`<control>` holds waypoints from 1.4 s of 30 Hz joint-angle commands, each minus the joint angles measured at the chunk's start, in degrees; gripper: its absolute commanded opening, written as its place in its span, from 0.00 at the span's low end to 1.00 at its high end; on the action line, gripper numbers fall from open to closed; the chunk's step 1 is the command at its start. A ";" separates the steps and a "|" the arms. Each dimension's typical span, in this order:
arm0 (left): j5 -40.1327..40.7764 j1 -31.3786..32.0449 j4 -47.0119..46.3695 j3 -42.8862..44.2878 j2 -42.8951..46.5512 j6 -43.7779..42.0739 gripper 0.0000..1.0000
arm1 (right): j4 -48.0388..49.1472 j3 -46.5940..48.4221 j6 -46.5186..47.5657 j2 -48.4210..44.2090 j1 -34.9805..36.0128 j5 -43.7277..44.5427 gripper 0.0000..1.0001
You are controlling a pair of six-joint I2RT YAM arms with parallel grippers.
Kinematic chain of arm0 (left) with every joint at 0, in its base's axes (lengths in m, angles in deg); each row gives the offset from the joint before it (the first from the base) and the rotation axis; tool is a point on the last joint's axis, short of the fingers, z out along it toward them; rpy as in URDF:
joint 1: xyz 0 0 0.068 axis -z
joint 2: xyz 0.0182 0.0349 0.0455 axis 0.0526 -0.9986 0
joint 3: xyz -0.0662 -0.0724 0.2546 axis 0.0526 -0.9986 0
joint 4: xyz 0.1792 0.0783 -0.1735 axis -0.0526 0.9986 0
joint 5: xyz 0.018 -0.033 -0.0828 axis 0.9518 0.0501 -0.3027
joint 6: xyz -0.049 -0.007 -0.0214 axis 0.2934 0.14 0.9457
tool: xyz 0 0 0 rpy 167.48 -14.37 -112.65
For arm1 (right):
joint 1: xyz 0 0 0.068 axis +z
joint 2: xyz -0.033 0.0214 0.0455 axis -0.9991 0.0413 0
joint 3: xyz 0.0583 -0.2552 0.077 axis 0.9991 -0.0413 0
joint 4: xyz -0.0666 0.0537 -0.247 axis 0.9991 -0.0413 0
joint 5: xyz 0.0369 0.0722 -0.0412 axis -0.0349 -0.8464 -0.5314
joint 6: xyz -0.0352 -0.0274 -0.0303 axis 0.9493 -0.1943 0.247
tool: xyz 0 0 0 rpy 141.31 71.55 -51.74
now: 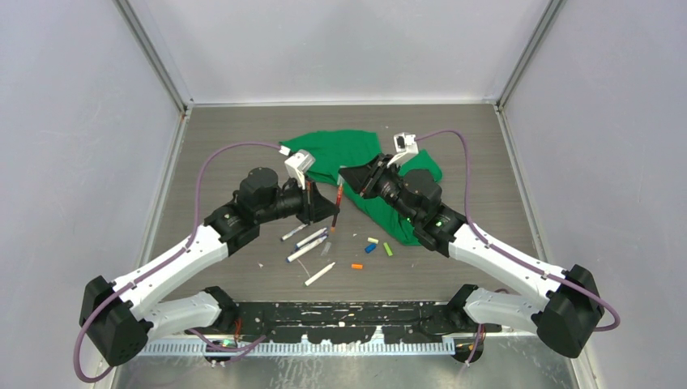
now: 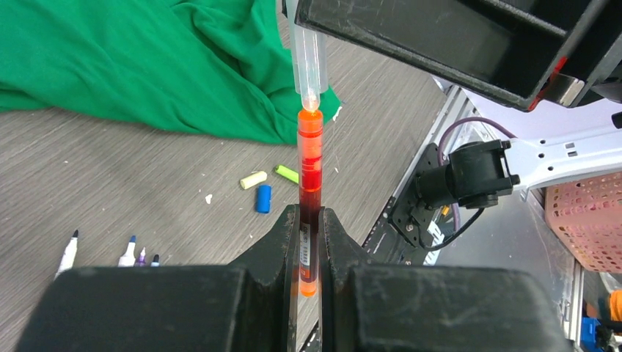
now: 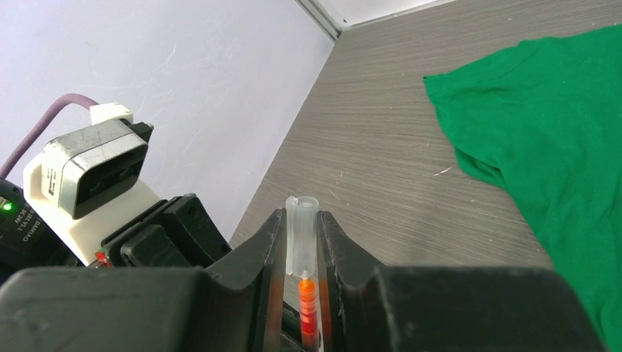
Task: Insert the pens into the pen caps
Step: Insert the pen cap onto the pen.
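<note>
My left gripper (image 2: 311,213) is shut on an orange pen (image 2: 310,169), holding it by the lower barrel with the tip pointing away. My right gripper (image 3: 301,218) is shut on a clear pen cap (image 3: 301,235). The pen's tip (image 2: 310,111) is at the open end of that clear cap (image 2: 309,62). From above, the pen (image 1: 336,207) stands between the left gripper (image 1: 330,213) and the right gripper (image 1: 343,173). Several loose pens (image 1: 306,247) lie on the table below them. Yellow (image 1: 373,241), blue (image 1: 370,248), green (image 1: 388,250) and orange (image 1: 356,266) caps lie to their right.
A crumpled green cloth (image 1: 340,154) lies behind both grippers and under the right arm. The table (image 1: 243,178) is grey wood-grain, closed in by white walls on three sides. A pink basket (image 2: 587,220) stands beyond the near edge.
</note>
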 commanded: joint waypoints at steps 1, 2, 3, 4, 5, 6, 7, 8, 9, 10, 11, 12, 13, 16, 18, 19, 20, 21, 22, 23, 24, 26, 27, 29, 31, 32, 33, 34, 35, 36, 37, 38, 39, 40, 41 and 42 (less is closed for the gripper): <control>0.18 0.20 -4.38 1.22 1.41 1.13 0.03 | 2.04 0.72 -0.49 -0.19 0.29 -1.51 0.15; 0.47 0.23 -4.64 1.14 1.55 1.24 0.03 | 2.06 0.53 -0.49 -0.17 0.39 -1.62 0.15; 0.91 0.22 -4.81 1.00 1.71 1.34 0.03 | 2.06 0.31 -0.40 -0.24 0.48 -1.73 0.15; 1.25 0.27 -4.97 0.89 1.89 1.40 0.03 | 1.96 0.09 -0.36 -0.31 0.57 -1.74 0.15; 1.46 0.22 -5.12 0.79 2.03 1.49 0.03 | 1.83 -0.13 -0.20 -0.49 0.65 -1.74 0.15; 1.75 0.22 -5.34 0.63 2.18 1.57 0.03 | 1.66 -0.28 0.08 -0.62 0.72 -1.75 0.15; 1.93 0.12 -5.64 0.58 2.24 1.76 0.03 | 1.35 -0.37 0.50 -0.78 0.78 -1.64 0.15; 1.99 0.13 -6.05 0.42 2.37 1.92 0.03 | 1.02 -0.42 1.01 -0.75 0.87 -1.48 0.15; 2.04 0.11 -6.39 0.32 2.47 2.17 0.03 | 0.81 -0.51 1.51 -0.78 0.98 -1.40 0.15; 1.95 0.17 -6.65 0.33 2.54 2.35 0.03 | 0.73 -0.62 2.23 -0.78 1.10 -1.58 0.15; 1.84 0.22 -6.72 0.37 2.58 2.48 0.03 | 0.60 -0.64 2.84 -0.58 1.04 -2.02 0.15; 1.90 0.18 -6.74 0.47 2.73 2.53 0.03 | 0.43 -0.55 3.31 -0.56 1.12 -2.35 0.15; 2.14 0.18 -6.73 0.51 2.88 2.51 0.02 | 0.28 -0.64 3.58 -0.54 1.21 -2.56 0.15; 3.11 0.19 -7.03 0.40 3.35 2.42 0.02 | 0.12 -1.18 3.68 -0.88 1.41 -2.88 0.15; 3.84 0.24 -7.53 0.22 3.28 2.46 0.02 | 0.29 -1.73 3.56 -1.20 1.71 -2.80 0.15; 4.15 0.19 -7.96 0.17 3.17 2.69 0.02 | 0.33 -1.97 3.55 -1.32 1.88 -2.72 0.15; 4.41 0.24 -8.52 0.02 3.05 2.95 0.01 | 0.33 -2.31 3.55 -1.48 2.12 -2.64 0.15; 4.75 0.23 -9.02 -0.09 2.91 3.14 0.01 | 0.43 -2.59 3.67 -1.62 2.24 -2.81 0.15; 5.07 0.18 -9.60 -0.20 2.84 3.39 0.01 | 0.53 -2.92 3.91 -1.59 2.43 -3.07 0.15; 5.41 0.19 -10.22 -0.34 2.70 3.58 0.01 | 0.54 -3.24 4.16 -1.67 2.49 -3.33 0.15; 5.67 0.18 -10.95 -0.40 2.68 3.72 0.01 | 0.63 -3.59 4.43 -1.84 2.59 -3.74 0.15; 5.91 0.16 -11.64 -0.28 2.18 3.73 0.01 | 0.41 -4.06 4.78 -2.04 2.59 -4.52 0.15; 5.84 0.22 -12.01 -0.25 1.85 3.73 0.01 | 0.33 -4.22 4.95 -2.13 2.62 -4.96 0.15; 5.75 0.19 -13.05 -0.33 1.47 3.86 0.00 | -0.14 -4.43 4.72 -2.18 2.70 -5.25 0.15; 5.98 0.18 -13.93 -0.33 1.08 3.80 0.00 | -1.41 -4.26 4.49 -1.88 2.79 -5.37 0.15; 6.15 0.17 -14.15 -0.15 0.79 3.63 0.00 | -1.73 -4.21 4.73 -1.72 2.95 -5.94 0.15; 6.19 0.19 -14.14 0.07 0.56 3.39 0.00 | -1.54 -4.33 5.41 -1.68 3.09 -6.71 0.16; 6.11 0.15 -14.11 0.38 0.30 3.16 0.00 | -1.52 -4.43 6.17 -1.64 3.55 -7.10 0.16; 5.91 0.13 -14.33 0.49 0.09 3.06 0.00 | -1.42 -4.51 6.95 -1.52 3.84 -7.48 0.16; 5.76 0.22 -14.62 0.63 -0.02 3.03 0.00 | -1.35 -4.61 7.64 -1.56 4.07 -7.87 0.16; 5.79 0.13 -14.97 0.73 -0.02 2.97 0.00 | -1.53 -4.74 8.17 -1.52 4.11 -8.41 0.16; 5.75 0.16 -15.05 0.93 0.03 2.76 0.00 | -1.51 -4.88 8.69 -1.54 4.11 -8.91 0.17; 5.79 0.15 -15.07 1.06 0.04 2.67 0.00 | -1.75 -4.95 8.95 -1.62 4.11 -9.29 0.17; 5.91 0.17 -15.07 1.17 0.02 2.54 0.00 | -1.87 -5.12 9.20 -1.63 4.11 -9.80 0.17; 5.84 0.18 -15.02 1.32 -0.03 2.24 0.00 | -1.84 -5.15 9.32 -1.57 4.11 -10.91 0.17; 5.83 0.15 -14.84 1.43 -0.12 2.01 0.00 | -1.97 -5.02 9.55 -1.37 4.11 -12.16 0.17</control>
